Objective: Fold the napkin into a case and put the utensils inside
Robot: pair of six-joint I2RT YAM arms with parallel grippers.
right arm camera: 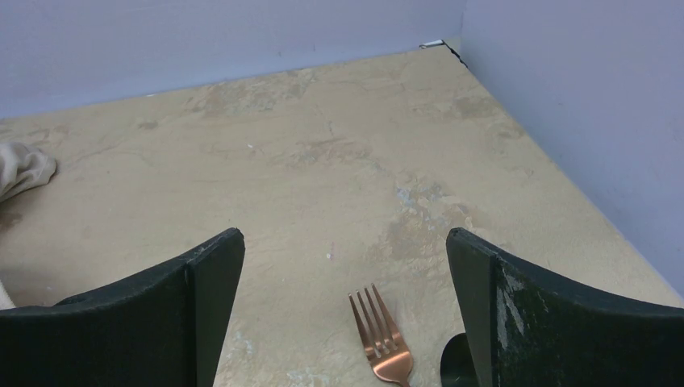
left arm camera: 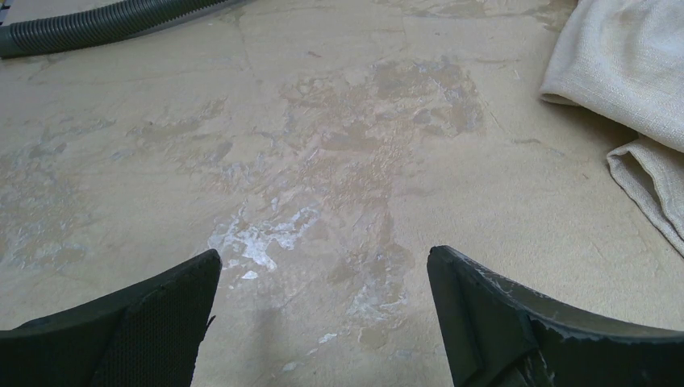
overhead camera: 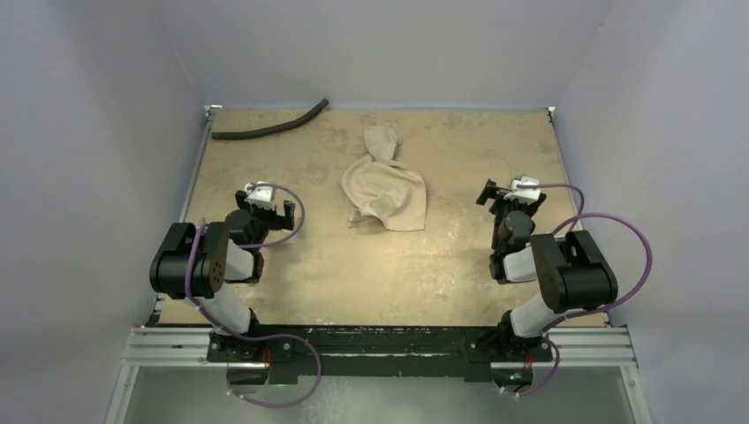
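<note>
The napkin [overhead camera: 384, 190] lies crumpled in a loose heap at the table's middle, its edge showing in the left wrist view [left arm camera: 629, 72] and the right wrist view [right arm camera: 24, 169]. It forms no case. My left gripper [overhead camera: 263, 201] hovers open to the left of the cloth, over bare tabletop [left arm camera: 323, 254]. To the right of the cloth my right gripper [overhead camera: 510, 193] stands open [right arm camera: 345, 235] above the utensils. The copper fork [right arm camera: 383, 339] lies between its fingers, tines pointing away. The spoon's dark bowl [right arm camera: 453, 363] peeks out beside the right finger. In the top view the arm hides both utensils.
A long black ribbed hose [overhead camera: 269, 124] lies curved along the far left of the table [overhead camera: 424, 265], also seen in the left wrist view [left arm camera: 97, 24]. Pale purple walls [right arm camera: 581, 121] close the table in at the back and both sides.
</note>
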